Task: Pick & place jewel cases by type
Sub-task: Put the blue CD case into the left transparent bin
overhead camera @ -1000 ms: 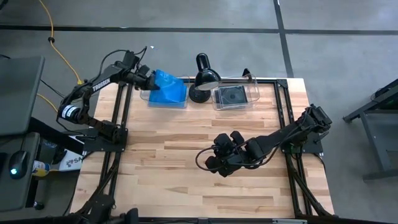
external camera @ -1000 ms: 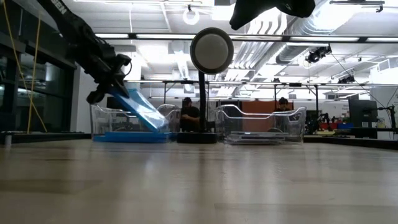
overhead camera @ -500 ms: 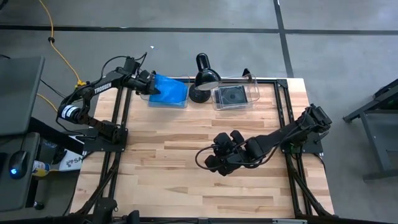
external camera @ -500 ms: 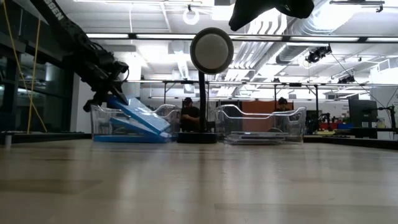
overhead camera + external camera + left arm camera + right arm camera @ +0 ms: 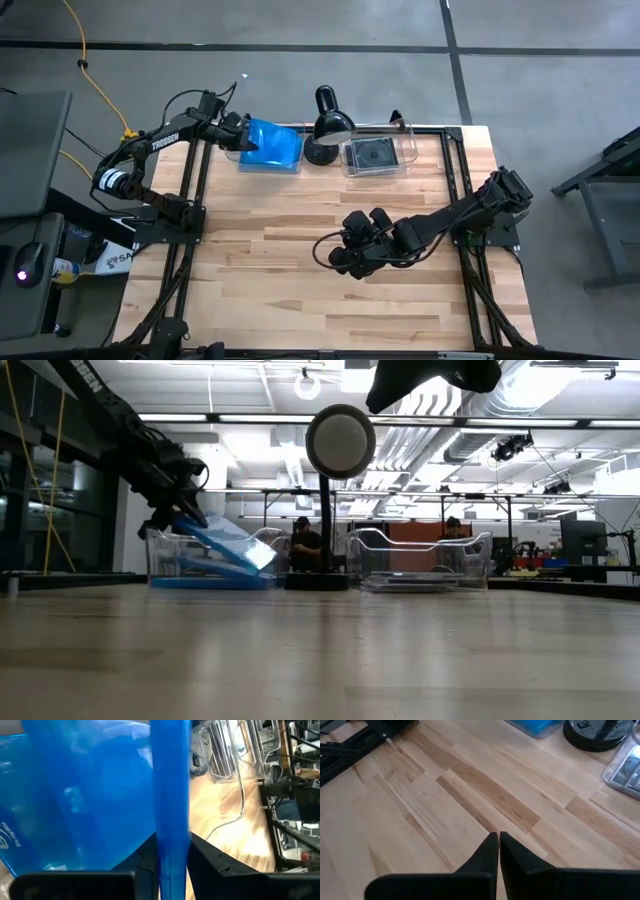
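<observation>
At the table's far left stands a clear bin (image 5: 285, 165) with blue showing on its floor (image 5: 200, 578). My left gripper (image 5: 240, 135) is at the bin's left end, shut on a bright blue jewel case (image 5: 272, 143) that slants down into the bin (image 5: 225, 545). A second clear bin (image 5: 400, 150) to its right holds a dark jewel case (image 5: 372, 155). My right gripper (image 5: 345, 258) hangs shut over the middle of the table (image 5: 498, 845), with nothing in it. My left gripper pinches the blue jewel case at its raised left edge (image 5: 172, 845), one finger (image 5: 147, 865) on each flat face. The fingers come slanting down from the table's left side. The case is tilted, its lower right end (image 5: 262, 563) down inside the bin.
A black desk lamp (image 5: 325, 125) stands between the two bins, its round head (image 5: 340, 442) high in the low view. Bare wood (image 5: 260, 240) spreads over the near half of the table. People sit in the room far behind.
My left gripper has gone down a little toward the left bin with the blue jewel case. The case's raised end has sunk and the case lies flatter, while its lower end has stayed in the bin.
</observation>
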Controlling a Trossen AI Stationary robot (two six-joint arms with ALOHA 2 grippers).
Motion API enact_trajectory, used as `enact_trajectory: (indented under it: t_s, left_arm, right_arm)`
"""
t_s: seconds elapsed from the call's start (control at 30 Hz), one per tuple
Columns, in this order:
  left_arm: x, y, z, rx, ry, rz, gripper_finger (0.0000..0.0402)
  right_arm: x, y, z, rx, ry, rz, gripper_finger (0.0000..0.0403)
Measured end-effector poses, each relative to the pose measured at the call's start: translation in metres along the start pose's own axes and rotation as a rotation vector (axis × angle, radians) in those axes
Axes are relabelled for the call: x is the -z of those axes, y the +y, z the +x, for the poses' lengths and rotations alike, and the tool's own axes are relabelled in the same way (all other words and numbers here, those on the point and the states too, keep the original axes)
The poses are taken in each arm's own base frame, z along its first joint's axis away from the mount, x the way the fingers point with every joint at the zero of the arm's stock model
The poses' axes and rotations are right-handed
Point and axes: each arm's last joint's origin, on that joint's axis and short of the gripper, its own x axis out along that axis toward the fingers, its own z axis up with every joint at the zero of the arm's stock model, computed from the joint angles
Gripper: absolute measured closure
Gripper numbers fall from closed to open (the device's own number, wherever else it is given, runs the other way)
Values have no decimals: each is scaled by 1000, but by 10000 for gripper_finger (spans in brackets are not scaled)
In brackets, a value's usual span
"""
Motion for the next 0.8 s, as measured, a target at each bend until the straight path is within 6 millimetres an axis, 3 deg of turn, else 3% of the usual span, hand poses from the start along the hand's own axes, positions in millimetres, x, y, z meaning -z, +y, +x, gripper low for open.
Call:
enact_trajectory:
  t_s: [0.5,0.8]
  left_arm:
    - [0,0,0,-2,2,9,159]
    - [-1,0,0,-22,-3,39,112]
  right_arm:
    - [0,0,0,2,-3,-1,403]
    - [0,0,0,2,-3,-2,403]
